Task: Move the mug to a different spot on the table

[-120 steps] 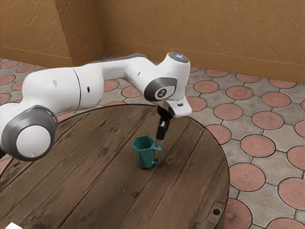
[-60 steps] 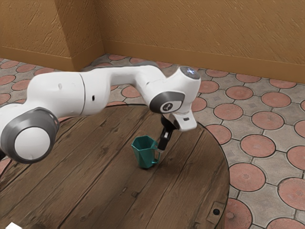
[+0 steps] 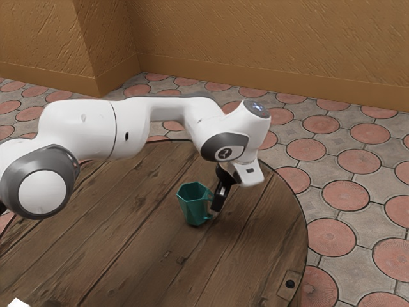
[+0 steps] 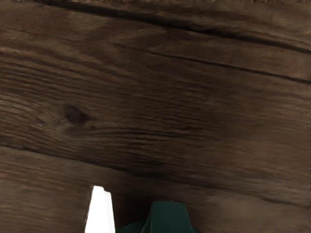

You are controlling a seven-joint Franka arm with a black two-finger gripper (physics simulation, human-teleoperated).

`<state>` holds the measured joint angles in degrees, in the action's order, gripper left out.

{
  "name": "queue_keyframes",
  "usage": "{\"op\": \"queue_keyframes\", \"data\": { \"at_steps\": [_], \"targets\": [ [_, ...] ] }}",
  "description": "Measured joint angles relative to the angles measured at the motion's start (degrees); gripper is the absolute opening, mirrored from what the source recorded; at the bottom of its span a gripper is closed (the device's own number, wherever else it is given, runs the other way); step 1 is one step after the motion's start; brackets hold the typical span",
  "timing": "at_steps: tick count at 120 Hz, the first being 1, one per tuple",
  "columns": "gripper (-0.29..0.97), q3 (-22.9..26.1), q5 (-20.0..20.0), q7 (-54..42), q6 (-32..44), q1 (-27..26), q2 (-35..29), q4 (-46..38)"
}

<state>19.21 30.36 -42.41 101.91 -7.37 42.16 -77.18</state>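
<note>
1 teal mug [image 3: 193,204] is pictured upright near the middle of the table [image 3: 115,256], the gripper [image 3: 217,200] poised at its handle, grip state not discernible. It is judged light, rigid and slick, best taken by handle or rim.

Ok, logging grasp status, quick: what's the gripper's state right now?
Gripper: cannot be told, open or shut; it is low at the handle side of the teal mug.

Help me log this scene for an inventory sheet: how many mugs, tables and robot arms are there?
Mug: 1 (teal)
Table: 1 (round, wooden)
Robot arm: 1
Total: 3
</note>
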Motion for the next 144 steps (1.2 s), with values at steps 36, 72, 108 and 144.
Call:
{"op": "queue_keyframes", "data": {
  "at_steps": [36, 72, 108, 144],
  "targets": [
    [0.65, -0.94, -1.43, -5.33, 0.16, 0.61, 0.33, -0.61],
    [0.55, -1.72, -1.82, -8.91, 0.52, 0.69, 0.34, -0.91],
    [0.33, -1.83, -4.45, -10.97, 1.11, 0.69, 0.36, -0.89],
    [0.13, -2.87, -4.57, -12.34, 1.29, 0.69, 0.35, -0.84]
  ]
}}
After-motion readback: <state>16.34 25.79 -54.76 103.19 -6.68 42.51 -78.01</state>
